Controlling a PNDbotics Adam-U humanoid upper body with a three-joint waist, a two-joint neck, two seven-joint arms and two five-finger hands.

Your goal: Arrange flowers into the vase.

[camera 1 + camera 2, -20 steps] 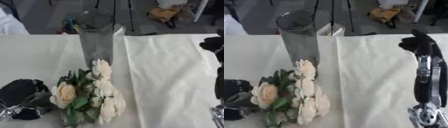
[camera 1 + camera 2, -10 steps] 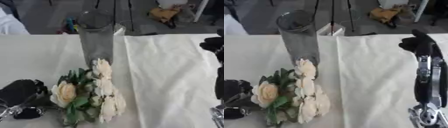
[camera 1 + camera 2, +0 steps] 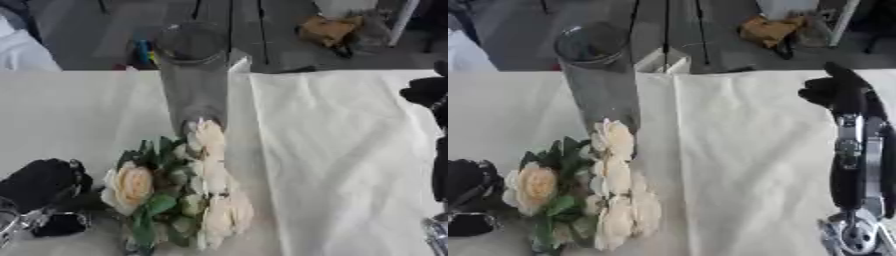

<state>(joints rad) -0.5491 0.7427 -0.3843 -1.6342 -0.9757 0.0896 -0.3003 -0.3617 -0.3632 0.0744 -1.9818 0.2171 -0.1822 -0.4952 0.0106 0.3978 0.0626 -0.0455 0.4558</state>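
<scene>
A tall clear glass vase (image 3: 194, 75) stands upright near the table's far edge, left of centre. In front of it lies a bunch of cream roses with green leaves (image 3: 188, 190), its topmost bloom reaching the vase's foot. My left hand (image 3: 42, 184), black, sits at the lower left right beside the bunch's leaves; whether it holds the stems is hidden. My right hand (image 3: 838, 92) is raised at the right edge on its upright forearm, well clear of the flowers, relaxed and holding nothing.
A cream cloth (image 3: 745, 165) covers the table, with a fold line running down from beside the vase. Behind the far edge are a small white box (image 3: 667, 59), tripod legs and floor clutter. A white sleeve (image 3: 22, 50) shows at the upper left.
</scene>
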